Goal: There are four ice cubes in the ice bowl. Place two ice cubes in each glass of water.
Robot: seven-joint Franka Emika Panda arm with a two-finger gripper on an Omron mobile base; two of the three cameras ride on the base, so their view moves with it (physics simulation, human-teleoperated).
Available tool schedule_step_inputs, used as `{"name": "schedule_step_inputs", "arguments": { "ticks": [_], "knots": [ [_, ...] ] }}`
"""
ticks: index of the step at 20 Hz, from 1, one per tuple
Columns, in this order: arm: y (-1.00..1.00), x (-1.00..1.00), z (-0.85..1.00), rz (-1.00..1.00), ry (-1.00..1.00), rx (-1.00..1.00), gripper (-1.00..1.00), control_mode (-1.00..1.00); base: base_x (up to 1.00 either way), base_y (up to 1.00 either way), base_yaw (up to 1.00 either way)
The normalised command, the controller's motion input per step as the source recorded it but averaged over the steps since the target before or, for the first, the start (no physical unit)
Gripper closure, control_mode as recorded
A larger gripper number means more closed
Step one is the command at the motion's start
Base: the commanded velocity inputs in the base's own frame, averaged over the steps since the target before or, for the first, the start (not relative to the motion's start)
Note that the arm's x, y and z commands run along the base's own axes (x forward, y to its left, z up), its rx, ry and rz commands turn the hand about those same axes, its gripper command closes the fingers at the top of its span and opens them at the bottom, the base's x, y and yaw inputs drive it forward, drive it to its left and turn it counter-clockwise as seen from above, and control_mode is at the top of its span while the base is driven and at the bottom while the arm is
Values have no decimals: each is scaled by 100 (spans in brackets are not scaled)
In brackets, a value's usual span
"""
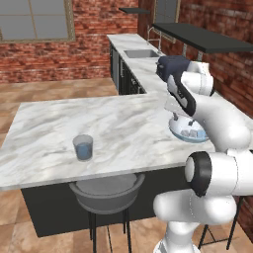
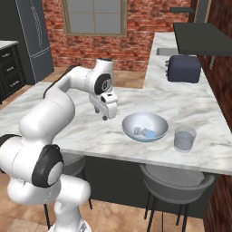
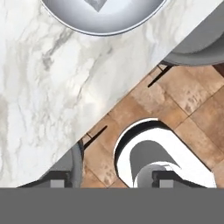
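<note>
The ice bowl (image 2: 146, 119) sits on the marble counter near its front edge, with ice cubes (image 2: 144, 132) lying in its bottom. One glass of water (image 2: 185, 138) stands just right of the bowl. The other glass (image 1: 83, 147) stands apart at the counter's left end. My gripper (image 2: 100, 113) hangs above the counter just left of the bowl, open, with nothing between its fingers. In the hand view the fingertips (image 3: 57, 183) stand wide apart over the counter edge, and the bowl (image 3: 70, 15) with one ice cube (image 3: 98, 4) is at the top. My arm hides part of the bowl (image 1: 190, 139) in the left base view.
A dark toaster (image 2: 183, 68) stands at the back of the counter, with a sink (image 1: 141, 53) farther along the wall run. Grey stools (image 1: 106, 190) (image 2: 174, 181) sit under the counter's front edge. A dark shelf (image 2: 201, 38) overhangs the right side.
</note>
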Motion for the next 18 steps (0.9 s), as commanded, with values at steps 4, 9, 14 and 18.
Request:
{"name": "schedule_step_inputs", "arguments": {
  "ticks": [4, 9, 14, 18],
  "knots": [
    [-46, -1, -26, -18, 5, 3, -100, -100, 0, 0, 0],
    [-28, 0, -28, -22, 12, 0, -100, -100, 0, 0, 0],
    [-38, 5, -17, -17, 7, 3, -100, -100, 0, 0, 0],
    [-26, 16, -8, -9, 2, 3, -100, -100, 0, 0, 0]
  ]
}}
